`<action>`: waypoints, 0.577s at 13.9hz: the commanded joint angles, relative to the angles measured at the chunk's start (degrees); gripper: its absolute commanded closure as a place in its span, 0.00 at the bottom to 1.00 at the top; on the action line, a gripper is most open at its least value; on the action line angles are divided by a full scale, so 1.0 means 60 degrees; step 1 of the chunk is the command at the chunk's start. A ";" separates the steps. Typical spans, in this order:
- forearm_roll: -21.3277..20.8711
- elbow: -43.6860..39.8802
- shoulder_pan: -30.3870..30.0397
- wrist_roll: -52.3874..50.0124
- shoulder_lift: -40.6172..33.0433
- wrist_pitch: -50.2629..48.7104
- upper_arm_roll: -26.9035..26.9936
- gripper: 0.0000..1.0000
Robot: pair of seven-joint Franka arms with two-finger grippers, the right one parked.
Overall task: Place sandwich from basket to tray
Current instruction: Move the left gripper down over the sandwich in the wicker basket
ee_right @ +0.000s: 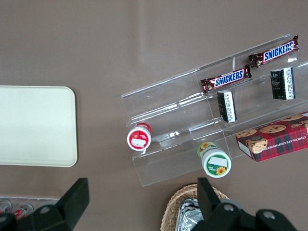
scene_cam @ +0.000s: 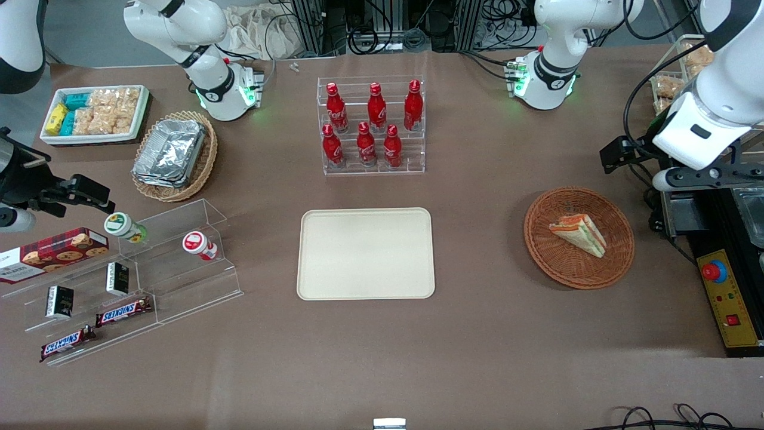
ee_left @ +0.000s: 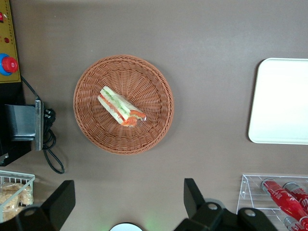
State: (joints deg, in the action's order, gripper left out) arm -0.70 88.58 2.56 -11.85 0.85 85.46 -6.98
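Observation:
The sandwich (scene_cam: 579, 233) (ee_left: 121, 107), a pale wedge with orange, green and yellow layers, lies in the round reddish-brown basket (scene_cam: 615, 263) (ee_left: 154, 84). The cream tray (scene_cam: 365, 254) (ee_left: 284, 101) lies flat at the table's middle with nothing on it. My gripper (scene_cam: 674, 178) (ee_left: 127, 199) hangs high over the table at the working arm's end, a little farther from the front camera than the basket. It is open, its fingers (ee_left: 192, 195) spread wide with nothing between them, well apart from the sandwich.
A clear rack of red cola bottles (scene_cam: 371, 125) stands farther back than the tray. A control box with a red button (scene_cam: 725, 298) and cables lie beside the basket. Snack shelves (scene_cam: 125, 280), a foil-container basket (scene_cam: 173, 154) and a white bin (scene_cam: 95, 113) sit toward the parked arm's end.

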 commanded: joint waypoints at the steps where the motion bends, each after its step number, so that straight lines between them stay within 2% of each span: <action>1: -0.0029 -0.0013 -0.0060 0.0072 -0.0213 -0.0355 0.0021 0.00; 5: 0.0000 0.0002 -0.0119 -0.0060 -0.0082 -0.0415 0.0036 0.00; 8: -0.0087 0.0397 -0.0149 -0.1126 0.0092 -0.0358 0.0240 0.00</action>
State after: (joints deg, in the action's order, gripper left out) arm -0.71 89.40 2.01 -14.79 0.95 83.35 -6.24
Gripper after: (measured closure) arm 0.000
